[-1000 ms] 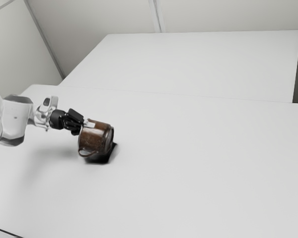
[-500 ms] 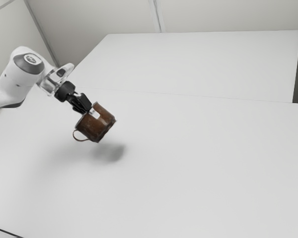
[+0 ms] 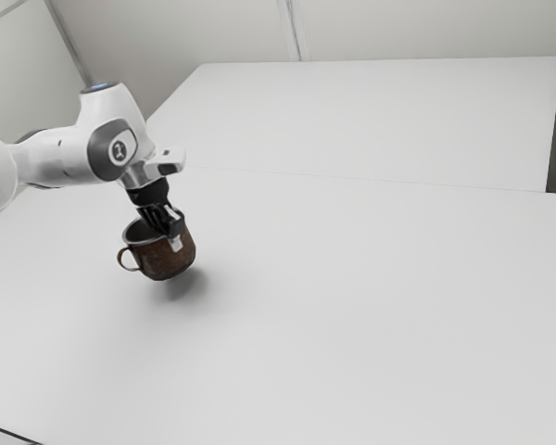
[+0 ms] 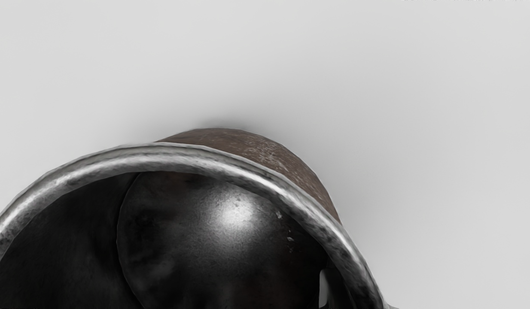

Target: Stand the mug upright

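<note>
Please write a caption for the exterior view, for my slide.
A brown mug, held by its wall, tilts over the white table.

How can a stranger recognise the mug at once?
Over the white table, a white arm comes from the exterior view's left. Its black pincer grips a tilted mug; its brown colour and looped handle set it apart from the pale surroundings.

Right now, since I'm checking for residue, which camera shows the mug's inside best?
The wrist view, which looks into the mug's inside from close by. The exterior view shows a slanted slice of it, partly covered by the gripper.
</note>
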Motion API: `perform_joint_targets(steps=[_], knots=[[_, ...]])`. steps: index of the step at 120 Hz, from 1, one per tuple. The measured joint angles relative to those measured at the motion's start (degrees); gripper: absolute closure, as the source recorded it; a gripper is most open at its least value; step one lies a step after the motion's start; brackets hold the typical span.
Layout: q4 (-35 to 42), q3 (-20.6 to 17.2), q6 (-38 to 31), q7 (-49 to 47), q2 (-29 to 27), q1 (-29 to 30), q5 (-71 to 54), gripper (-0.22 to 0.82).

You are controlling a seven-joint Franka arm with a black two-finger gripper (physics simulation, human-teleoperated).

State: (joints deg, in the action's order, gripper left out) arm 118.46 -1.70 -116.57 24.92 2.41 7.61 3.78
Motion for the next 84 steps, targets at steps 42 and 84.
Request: perform_joint_targets(steps=[42,84], knots=[[7.35,-0.9,-9.93,-9.79,0.87,0.96,-5.18,0.78],[8.53,-1.01,-12.47,-15.66,1.86,0.64,-4.56,0.37]])
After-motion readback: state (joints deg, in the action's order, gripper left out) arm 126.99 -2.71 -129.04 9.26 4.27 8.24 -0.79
